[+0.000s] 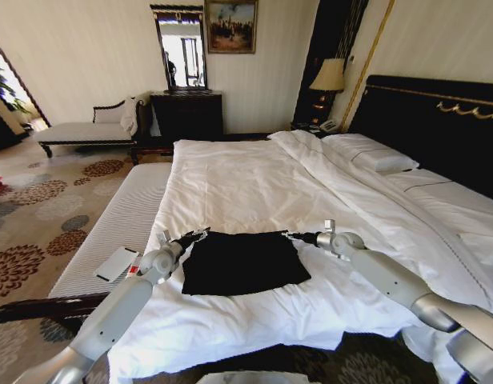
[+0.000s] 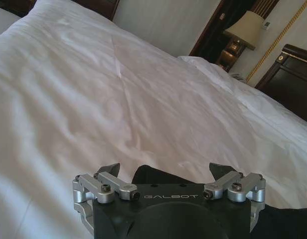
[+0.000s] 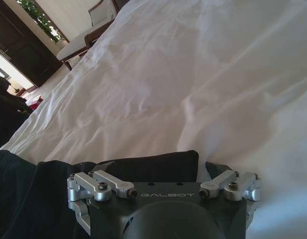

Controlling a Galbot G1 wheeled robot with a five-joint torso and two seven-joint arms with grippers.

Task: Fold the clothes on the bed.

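Observation:
The clothes, a black T-shirt, lie flat as a squarish shape on the white duvet of the bed, near its foot. My left gripper is at the shirt's far left corner. In the left wrist view this gripper is open, with a black corner of the clothes between its spread fingers. My right gripper is at the far right corner. The right wrist view shows it open too, over the black edge of the clothes.
The dark headboard and pillows are to the right. A white flat object lies on the striped mattress edge at left. A chaise, a dark dresser and a lamp stand by the far wall.

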